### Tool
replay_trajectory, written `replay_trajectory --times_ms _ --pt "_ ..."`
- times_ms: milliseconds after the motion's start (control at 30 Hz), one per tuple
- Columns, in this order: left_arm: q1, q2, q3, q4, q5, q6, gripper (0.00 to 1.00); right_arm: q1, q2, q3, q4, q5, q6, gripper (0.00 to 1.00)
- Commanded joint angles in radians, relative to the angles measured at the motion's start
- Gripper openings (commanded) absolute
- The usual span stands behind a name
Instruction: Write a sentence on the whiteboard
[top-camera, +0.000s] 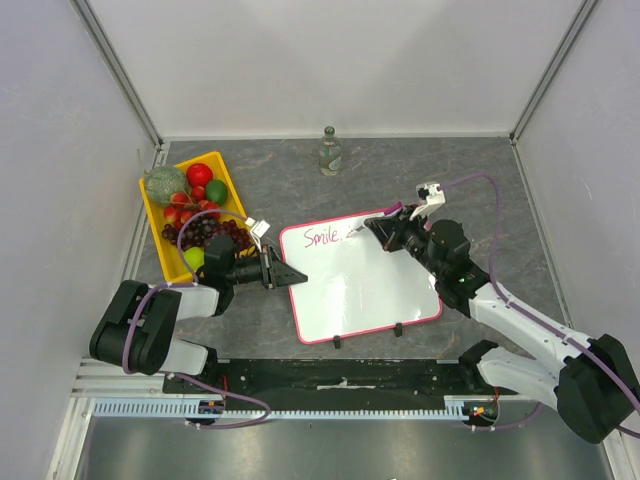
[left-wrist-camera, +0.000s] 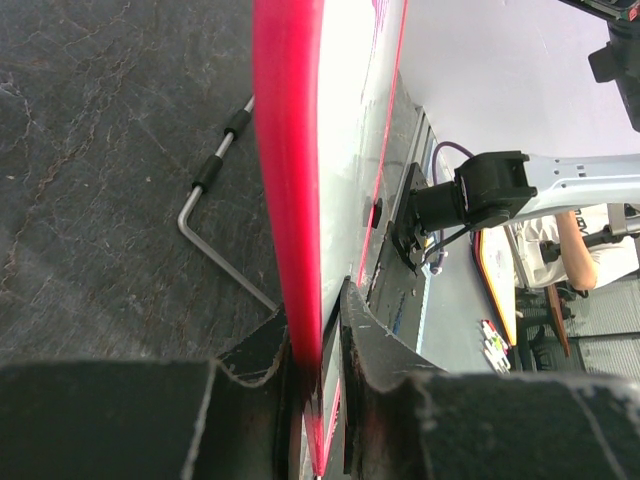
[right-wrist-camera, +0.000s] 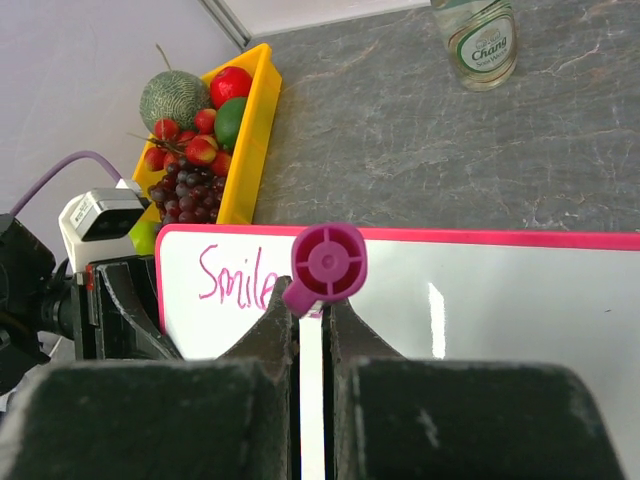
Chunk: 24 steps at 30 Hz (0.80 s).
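Observation:
The whiteboard (top-camera: 372, 285) stands tilted on the table, white with a pink-red rim and two black clips on its near edge. Pink handwriting (top-camera: 324, 237) at its top left reads "Smile"; the rest of the sentence does not show. My left gripper (top-camera: 290, 273) is shut on the board's left rim (left-wrist-camera: 290, 200). My right gripper (top-camera: 378, 226) is shut on a magenta marker (right-wrist-camera: 328, 265), whose tip sits at the board just right of the word (right-wrist-camera: 235, 277). The board also fills the lower part of the right wrist view (right-wrist-camera: 480, 300).
A yellow tray (top-camera: 160, 222) of fruit stands left of the board. A glass bottle (top-camera: 329, 152) stands at the back centre. A bent metal rod (left-wrist-camera: 215, 200) lies on the table beside the board's edge. Grey walls enclose the table.

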Motion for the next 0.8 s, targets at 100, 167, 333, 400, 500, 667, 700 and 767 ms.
replay_trajectory --times_ms 100,167,333,400,500,667,700,767 --pt "-0.012 0.026 -0.006 -0.058 -0.048 0.113 0.02 -0.033 -0.048 0.026 0.030 -0.041 0.037 0.00" --pt "-0.012 0.024 -0.006 -0.058 -0.048 0.112 0.02 -0.041 -0.057 0.034 0.008 -0.024 0.017 0.00" --pt "-0.012 0.024 -0.006 -0.058 -0.048 0.112 0.02 -0.055 -0.068 0.033 -0.018 -0.009 -0.002 0.00" --pt "-0.012 0.023 -0.006 -0.058 -0.048 0.110 0.02 -0.055 -0.066 0.028 -0.020 -0.003 -0.008 0.00" --pt "-0.012 0.023 -0.006 -0.058 -0.049 0.112 0.02 -0.061 -0.060 0.022 -0.021 -0.003 -0.010 0.00" --pt "-0.010 0.023 -0.006 -0.058 -0.049 0.112 0.02 -0.061 -0.049 0.007 -0.018 0.005 -0.014 0.00" --pt "-0.012 0.024 -0.006 -0.058 -0.049 0.112 0.02 -0.061 -0.046 0.005 -0.020 0.008 -0.014 0.00" --pt "-0.010 0.023 -0.006 -0.058 -0.049 0.112 0.02 -0.062 -0.041 0.001 -0.020 0.017 -0.019 0.00"
